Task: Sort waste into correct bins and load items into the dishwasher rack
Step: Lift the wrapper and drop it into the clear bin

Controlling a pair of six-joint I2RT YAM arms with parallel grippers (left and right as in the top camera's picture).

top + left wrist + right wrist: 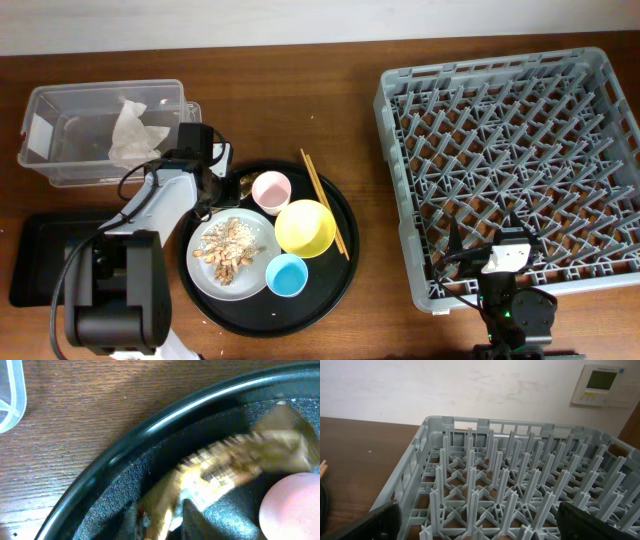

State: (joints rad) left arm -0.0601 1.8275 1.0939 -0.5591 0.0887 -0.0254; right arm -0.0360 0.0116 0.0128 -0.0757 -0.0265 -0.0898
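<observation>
landmark: taking the round black tray (335,265) as the reference for every place below.
left claw (162,522): reaching down just inside the round black tray's upper-left rim, fingers (195,520) standing narrow on either side of the wrapper's end; gripping it or only flanking it, cannot tell.
small brown wrapper scrap (240,455): lying on the round black tray's floor near its upper-left rim, just beside the pink cup, showing blurred in the left wrist view.
pink cup (270,190): sitting upright in the tray's upper part.
yellow bowl (305,227): resting near the tray's middle.
light-blue cup (287,275): standing in the tray's lower part.
plate (250,283): lying in the tray's left half, carrying the food scraps (228,248).
chopsticks (325,200): lying across the tray's right half, slanting down from its upper rim.
clear tub (60,165): sitting off the tray to its upper left, holding the crumpled napkin (133,132).
shallow black bin (25,265): lying off the tray to its left, partly hidden by the left arm.
dishwasher rack (395,170): standing off the tray to its right.
right claw (480,530): hovering well apart to the tray's right, over the dishwasher rack's pegs, gaping wide.
</observation>
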